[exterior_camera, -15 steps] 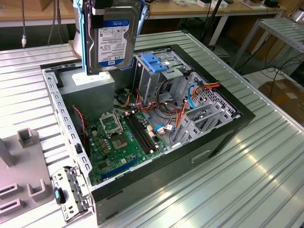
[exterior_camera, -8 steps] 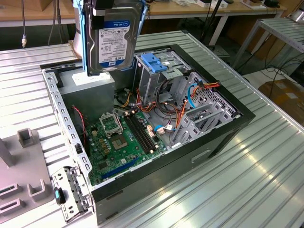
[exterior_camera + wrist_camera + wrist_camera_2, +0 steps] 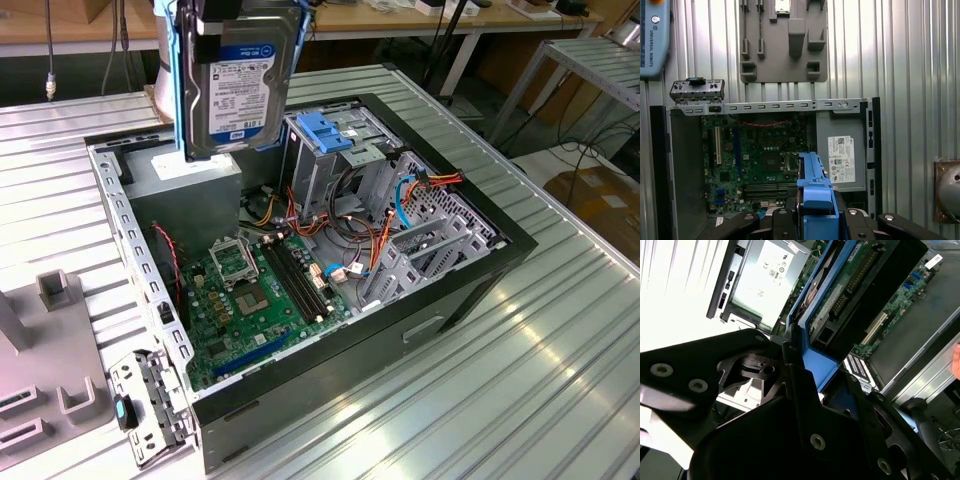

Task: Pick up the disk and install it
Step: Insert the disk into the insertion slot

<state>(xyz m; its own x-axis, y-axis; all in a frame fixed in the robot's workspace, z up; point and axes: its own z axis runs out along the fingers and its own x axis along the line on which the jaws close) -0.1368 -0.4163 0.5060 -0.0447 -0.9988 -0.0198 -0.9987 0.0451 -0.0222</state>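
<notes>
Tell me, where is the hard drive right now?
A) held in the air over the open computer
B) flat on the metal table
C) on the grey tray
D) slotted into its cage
A: the disk hangs upright in the gripper above the open computer case.

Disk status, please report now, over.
Gripper shut on the disk. Disk upright in the air over the open computer case, near the grey box. Not in the drive cage yet. Loose cables beside the cage.

Silver, blue-railed disk [image 3: 240, 100] — green motherboard [image 3: 250, 300], ribbed grey table [image 3: 540, 380]
</notes>
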